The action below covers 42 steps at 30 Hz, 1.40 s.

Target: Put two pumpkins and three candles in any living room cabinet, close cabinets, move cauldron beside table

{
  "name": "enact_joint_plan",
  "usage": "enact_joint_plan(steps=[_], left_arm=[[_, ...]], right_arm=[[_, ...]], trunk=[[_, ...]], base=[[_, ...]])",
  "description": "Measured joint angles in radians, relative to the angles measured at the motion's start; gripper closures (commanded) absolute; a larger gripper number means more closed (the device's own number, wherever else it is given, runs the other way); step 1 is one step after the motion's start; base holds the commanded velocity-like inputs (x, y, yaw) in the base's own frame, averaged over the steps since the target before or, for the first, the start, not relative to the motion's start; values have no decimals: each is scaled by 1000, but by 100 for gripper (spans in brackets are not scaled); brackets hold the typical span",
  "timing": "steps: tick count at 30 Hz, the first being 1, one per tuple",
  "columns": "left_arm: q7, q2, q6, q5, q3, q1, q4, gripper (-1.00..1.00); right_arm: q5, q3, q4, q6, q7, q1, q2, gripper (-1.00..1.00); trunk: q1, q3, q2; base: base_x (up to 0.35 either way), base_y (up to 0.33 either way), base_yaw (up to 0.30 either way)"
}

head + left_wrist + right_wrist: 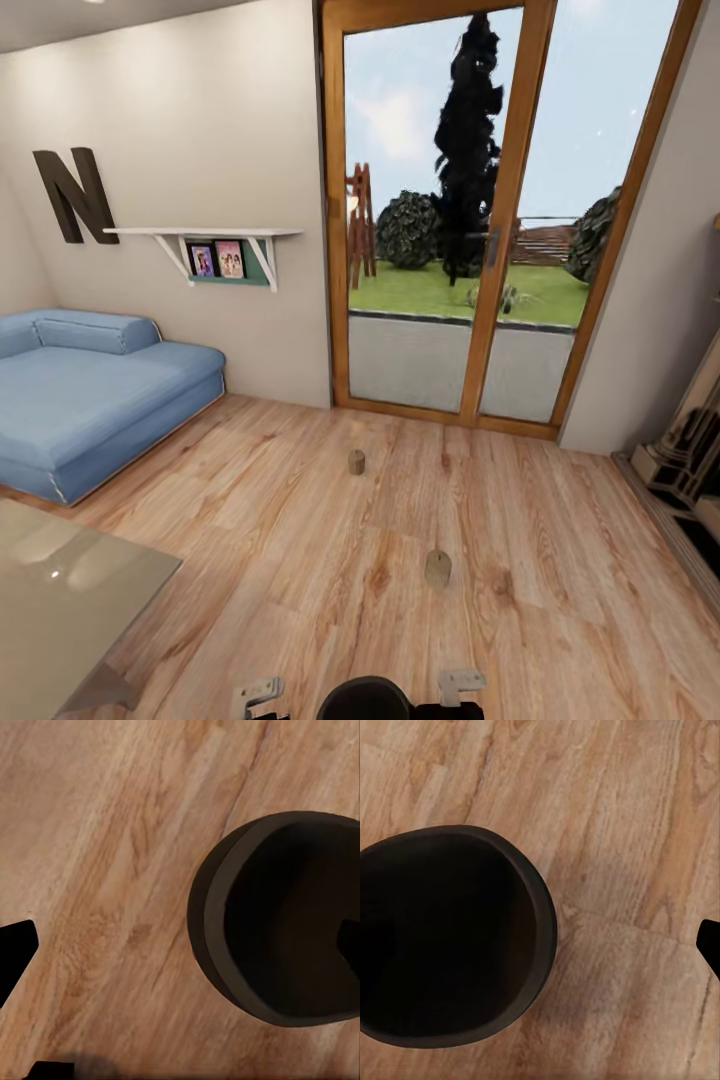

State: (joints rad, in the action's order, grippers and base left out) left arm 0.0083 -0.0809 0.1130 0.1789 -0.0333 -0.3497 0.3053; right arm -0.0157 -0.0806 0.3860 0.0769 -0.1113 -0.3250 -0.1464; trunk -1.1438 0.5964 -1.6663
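The cauldron [376, 697] sits on the floor between both claws, left claw [180, 937] straddling its rim; whether either grips it I cannot tell. Two candles [356, 461] stand beyond it. Get the claws onto the cauldron.

Cauldron [281, 919] seen from above, dark round pot with flared rim, black interior, over the wooden floor [112, 870]. Left gripper fingertips [15, 949] dark, at opposite frame edges, spread wide; one overlaps the cauldron's mouth, the other is beside the pot.
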Motion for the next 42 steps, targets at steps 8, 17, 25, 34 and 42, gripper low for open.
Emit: enact_joint_plan(steps=[8, 17, 25, 34, 42], left_arm=[[0, 0, -1, 0, 0, 0, -5, -100], [-1, -1, -1, 0, 0, 0, -5, -100], [-1, -3, -2, -1, 0, 0, -5, -100], [-1, -3, -3, -3, 0, 0, -5, -100], [-1, -4, -3, -4, 0, 0, -5, -100]], right_arm=[[0, 0, -1, 0, -2, 0, 0, -100], [0, 0, -2, 0, -3, 0, 0, -100], [0, 0, -2, 0, -4, 0, 0, -100], [0, 0, -2, 0, -4, 0, 0, -100], [0, 0, -2, 0, -4, 0, 0, -100]], trunk=[[-31, 25, -56], [-65, 53, -119], [-96, 78, -175], [-130, 107, -238], [-161, 132, -294]], base=[[0, 0, 0], [0, 0, 0], [0, 0, 0], [0, 0, 0], [0, 0, 0]])
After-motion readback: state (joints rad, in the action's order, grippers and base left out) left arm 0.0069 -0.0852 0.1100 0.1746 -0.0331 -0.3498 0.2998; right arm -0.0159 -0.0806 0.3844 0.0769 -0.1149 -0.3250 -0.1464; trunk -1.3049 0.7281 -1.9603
